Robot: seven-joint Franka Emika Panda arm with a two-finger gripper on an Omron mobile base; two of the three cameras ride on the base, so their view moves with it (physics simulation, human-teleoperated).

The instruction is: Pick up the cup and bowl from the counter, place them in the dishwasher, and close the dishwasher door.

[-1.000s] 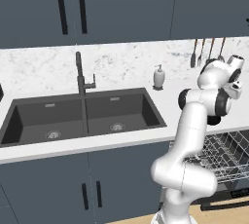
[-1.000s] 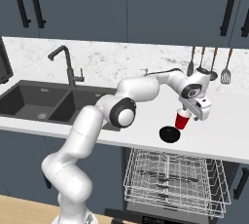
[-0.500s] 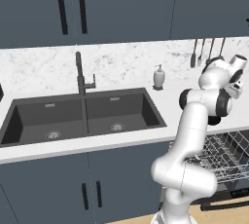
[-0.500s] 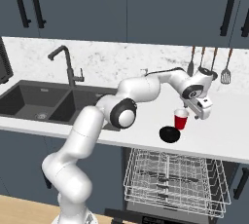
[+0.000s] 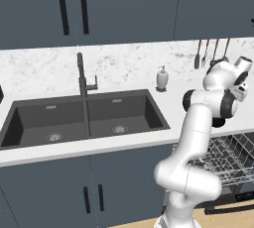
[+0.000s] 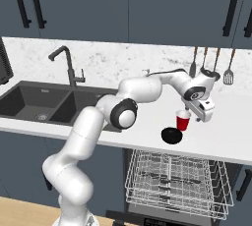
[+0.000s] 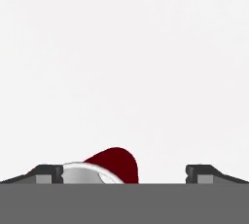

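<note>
A red cup [image 6: 183, 120] stands upright on the white counter [image 6: 231, 131], with a black bowl [image 6: 172, 135] right beside it toward the front edge. My gripper [image 6: 202, 116] hangs just to the right of the cup, pointing down. In the hand view the gripper [image 7: 125, 175] is open, its fingertips [image 7: 47, 173] set wide apart, and the cup [image 7: 114, 164] with its white rim sits low between them, nearer the left one. Below the counter the dishwasher's wire rack [image 6: 179, 178] is pulled out over the lowered dishwasher door [image 6: 147, 217].
A dark double sink [image 5: 84, 115] with a black faucet [image 5: 82, 76] lies to the left. A soap dispenser [image 5: 162, 79] stands by the backsplash, and utensils [image 6: 214, 63] hang on the wall behind the cup. Dark cupboards [image 6: 123, 4] run above.
My hand has shifted slightly right and down next to the cup. The cup has straightened from a slight lean, and the bowl has stayed where it was.
</note>
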